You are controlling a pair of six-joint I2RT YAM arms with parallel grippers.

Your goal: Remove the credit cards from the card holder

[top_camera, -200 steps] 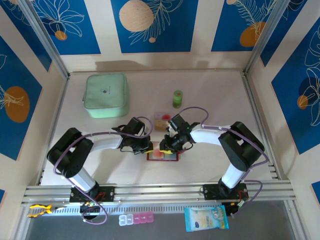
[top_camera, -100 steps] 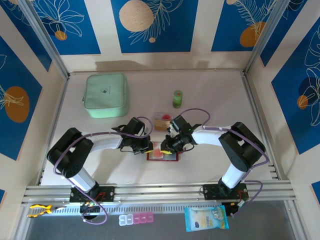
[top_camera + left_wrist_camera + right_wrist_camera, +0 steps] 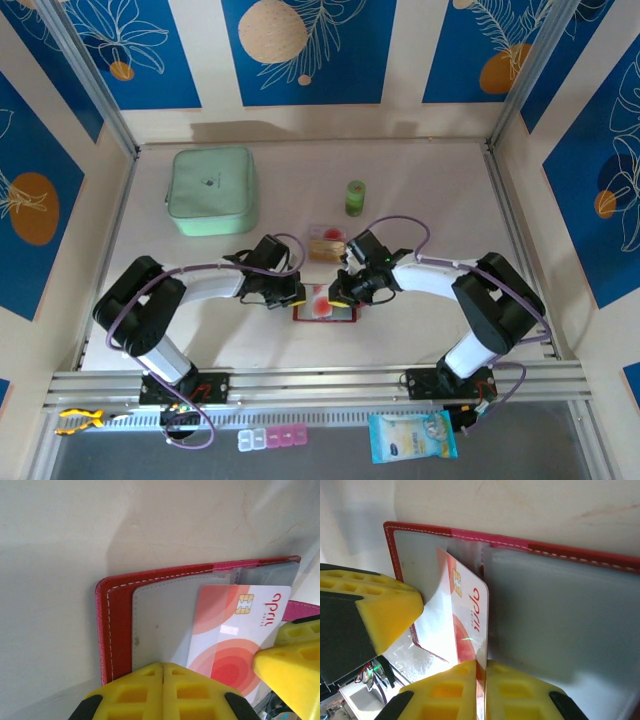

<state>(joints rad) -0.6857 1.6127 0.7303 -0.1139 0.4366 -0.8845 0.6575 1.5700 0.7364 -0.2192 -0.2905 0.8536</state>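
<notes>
Nearest, in front of the card holder (image 3: 325, 312) and past the metal rail (image 3: 320, 385), a pink pill box (image 3: 275, 437), a blue packet (image 3: 408, 437) and a yellow toy (image 3: 80, 420) are seen on the grey ledge. The card holder is laid open and flat on the table (image 3: 430, 200), near its front edge. It is crowded from both sides. The left gripper (image 3: 296, 297) is set on the holder's left part, jaws closed together with no gap seen; whether anything is pinched cannot be told. The right gripper (image 3: 339, 296) is clamped on the edge of a credit card (image 3: 465, 620), which is partly tucked in a greyish clear pocket, just beside the left fingers. Just beyond the holder a second credit card (image 3: 325, 243) is laid flat. Farther back a green cylinder (image 3: 355, 197) is stood upright. Far left of the holder a mint-green pouch (image 3: 212, 190) is placed. Bare table is left to the holder's right, up to the side frame.
</notes>
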